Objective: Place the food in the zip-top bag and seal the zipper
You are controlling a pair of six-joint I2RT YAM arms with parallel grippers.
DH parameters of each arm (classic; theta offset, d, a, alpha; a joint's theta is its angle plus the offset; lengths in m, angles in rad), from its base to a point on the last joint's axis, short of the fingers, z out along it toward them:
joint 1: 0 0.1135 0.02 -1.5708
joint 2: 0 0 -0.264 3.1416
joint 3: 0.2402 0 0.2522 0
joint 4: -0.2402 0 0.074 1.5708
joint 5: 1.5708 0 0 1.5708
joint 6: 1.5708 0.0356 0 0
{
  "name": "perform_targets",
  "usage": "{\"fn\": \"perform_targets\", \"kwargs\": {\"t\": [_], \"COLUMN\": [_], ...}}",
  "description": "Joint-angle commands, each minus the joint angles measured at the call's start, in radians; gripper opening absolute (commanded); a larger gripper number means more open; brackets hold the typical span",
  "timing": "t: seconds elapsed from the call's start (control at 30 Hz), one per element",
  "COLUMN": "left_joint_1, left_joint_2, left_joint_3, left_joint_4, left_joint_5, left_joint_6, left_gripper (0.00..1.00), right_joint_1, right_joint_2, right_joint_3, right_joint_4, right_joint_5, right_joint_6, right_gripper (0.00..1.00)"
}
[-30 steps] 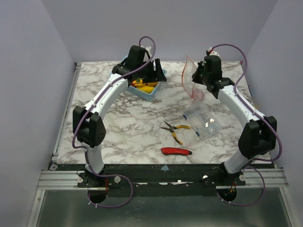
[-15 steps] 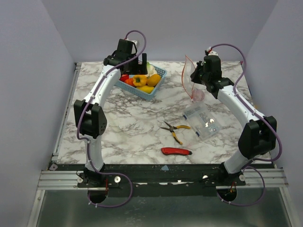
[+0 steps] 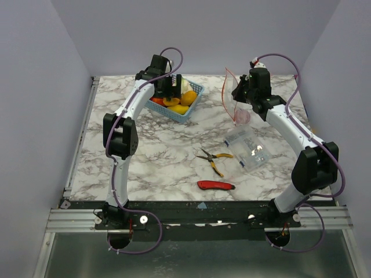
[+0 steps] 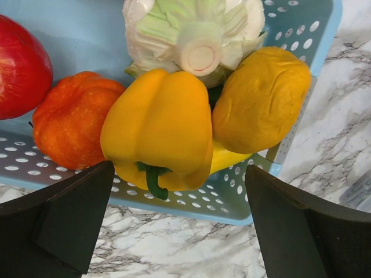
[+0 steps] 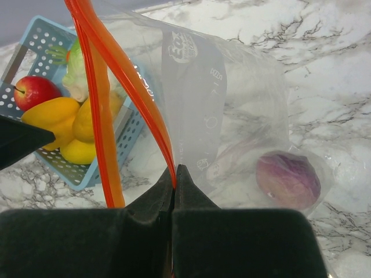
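Open, upright zip-top bag (image 5: 232,110); purple food (image 5: 288,179) inside

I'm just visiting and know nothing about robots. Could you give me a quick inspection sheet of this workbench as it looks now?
Surface: marbled table, white and grey.
Job's things: zip-top bag held up, mouth open, one purple food piece inside; yellow pepper and other food in blue basket.
Clutter: pliers, red knife, clear packet.
Hands: left hand open over the basket; right hand shut on the bag's mouth edge.
Cables: purple cable looped along each arm.
Surroundings: plain lilac walls; metal rails and dark floor.
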Motion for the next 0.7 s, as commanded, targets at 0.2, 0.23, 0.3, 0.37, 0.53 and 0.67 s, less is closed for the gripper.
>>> {"fn": "perform_targets", "kwargs": {"t": [0.2, 0.23, 0.3, 0.37, 0.53, 0.67], "left_joint_1": [0.02, 0.022, 0.025, 0.025, 0.027, 0.027], "left_joint_2": [0.046, 0.04, 0.022, -0.006, -0.09, -0.179], "left_joint_3": [0.01, 0.012, 0.016, 0.011, 0.014, -0.014], "left_joint_4": [0.026, 0.024, 0.018, 0.021, 0.005, 0.002], "left_joint_5": [0.055, 0.056, 0.055, 0.05, 0.055, 0.084], "left_joint_6": [-0.031, -0.031, -0.028, -0.021, -0.014, -0.017], "left_gripper": [0.66, 0.57, 0.43, 0.34, 0.16, 0.08], "right_joint_1": [0.004, 0.004, 0.004, 0.004, 0.004, 0.007], "right_joint_2": [0.011, 0.01, 0.007, 0.006, 0.011, 0.007], "right_joint_3": [-0.019, -0.02, -0.02, -0.019, -0.016, -0.012], "right_joint_4": [0.022, 0.022, 0.02, 0.019, 0.016, 0.013], "right_joint_5": [-0.033, -0.033, -0.028, -0.029, -0.032, -0.034], "right_joint_6": [0.0, -0.001, -0.002, -0.002, -0.002, -0.004], "right_gripper": [0.01, 0.01, 0.01, 0.0, 0.01, 0.01]}}
